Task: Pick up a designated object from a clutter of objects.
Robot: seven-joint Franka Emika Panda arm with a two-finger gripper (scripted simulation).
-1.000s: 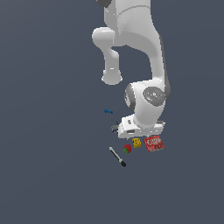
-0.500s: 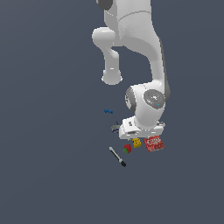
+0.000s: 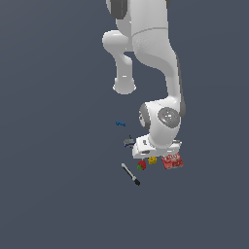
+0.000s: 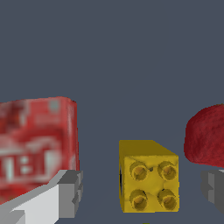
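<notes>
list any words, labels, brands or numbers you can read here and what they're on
Nothing can be read.
Red packet: pale print on its face, too blurred to make out.
Yellow block: four round studs, no lettering.
Black-and-white marker: too small to tell.

Arm (image 3: 160, 116) low over clutter — yellow block (image 3: 152, 160) (small) between strawberry (image 3: 141, 165) and red packet (image 3: 173, 161).

Arm (image 3: 151, 53) hangs from top of exterior view, elbow bent, wrist low over the floor w/ hand angled down. Gripper (image 4: 142, 192) spread wide: in wrist view one grey finger (image 4: 65, 192) sits at one side, other finger (image 4: 214, 192) at far edge, clear gap btwn them, pads touching nothing.
</notes>
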